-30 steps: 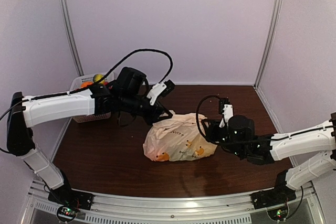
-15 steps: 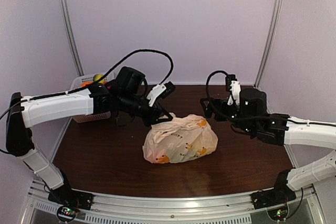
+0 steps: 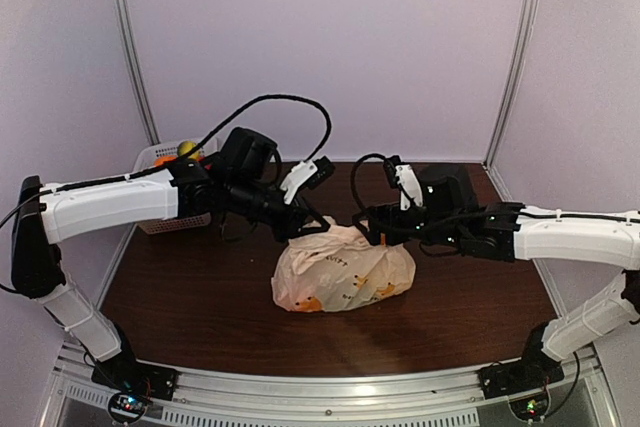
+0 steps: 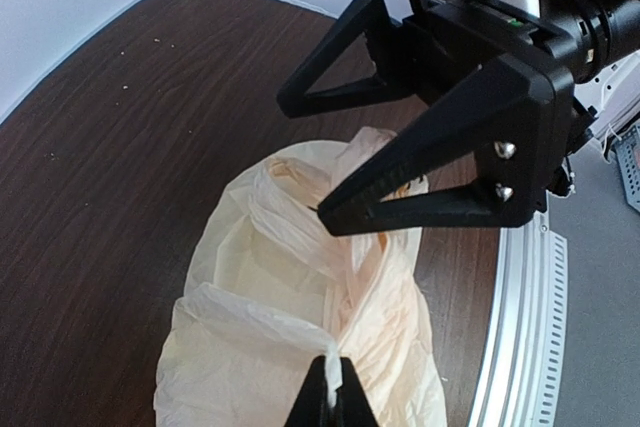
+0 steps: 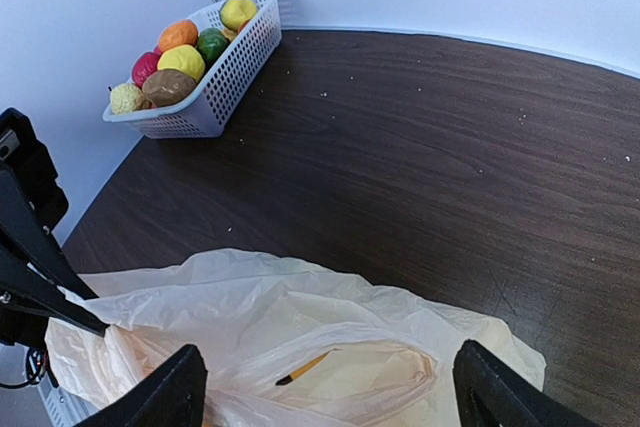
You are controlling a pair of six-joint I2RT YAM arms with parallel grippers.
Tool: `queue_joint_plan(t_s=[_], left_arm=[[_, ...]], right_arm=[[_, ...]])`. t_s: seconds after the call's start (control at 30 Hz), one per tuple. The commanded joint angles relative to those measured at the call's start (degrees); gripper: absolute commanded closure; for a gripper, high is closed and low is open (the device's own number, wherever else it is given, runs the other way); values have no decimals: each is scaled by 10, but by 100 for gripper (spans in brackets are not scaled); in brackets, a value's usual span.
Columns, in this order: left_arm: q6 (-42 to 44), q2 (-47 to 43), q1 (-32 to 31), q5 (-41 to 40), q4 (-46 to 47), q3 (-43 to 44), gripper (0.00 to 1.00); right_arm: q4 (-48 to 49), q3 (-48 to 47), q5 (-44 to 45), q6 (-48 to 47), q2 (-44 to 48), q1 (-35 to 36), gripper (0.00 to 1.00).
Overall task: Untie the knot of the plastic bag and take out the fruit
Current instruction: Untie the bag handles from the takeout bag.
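While the left gripper (image 4: 330,399) pinches a fold of the plastic bag (image 4: 260,277), the right gripper (image 4: 306,167) hovers over it, jaws spread wide.

Right gripper (image 4: 305,167) spread over plastic bag (image 4: 270,277) top, crowding left gripper (image 4: 330,402); table (image 3: 470,297) rightward free.
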State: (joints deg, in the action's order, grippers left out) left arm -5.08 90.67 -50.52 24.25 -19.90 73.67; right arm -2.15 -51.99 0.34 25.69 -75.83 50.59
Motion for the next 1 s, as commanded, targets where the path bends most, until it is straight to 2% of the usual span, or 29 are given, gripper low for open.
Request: queue_joint_plan(t_s=[0.0,0.27,0.4,0.67,0.83,0.97], left_arm=[[11,-9,-5,-1,5,6,100],[11,-9,-5,-2,4,7,100],[10,-9,-5,-4,3,7,100],[10,-9,-4,-8,3,7,100],[10,-10,-5,-12,1,9,100],[10,-11,-5,-17,-1,9,100]], right_arm=[[-12,-8,-16,-1,-5,-1,16],[-7,-6,-23,3,-10,-1,27],[-5,-6,-28,5,-13,-1,36],[-1,-6,-36,7,-20,-1,62],[0,-6,-37,8,-20,-1,82],[-3,-6,-37,7,-16,-1,93]])
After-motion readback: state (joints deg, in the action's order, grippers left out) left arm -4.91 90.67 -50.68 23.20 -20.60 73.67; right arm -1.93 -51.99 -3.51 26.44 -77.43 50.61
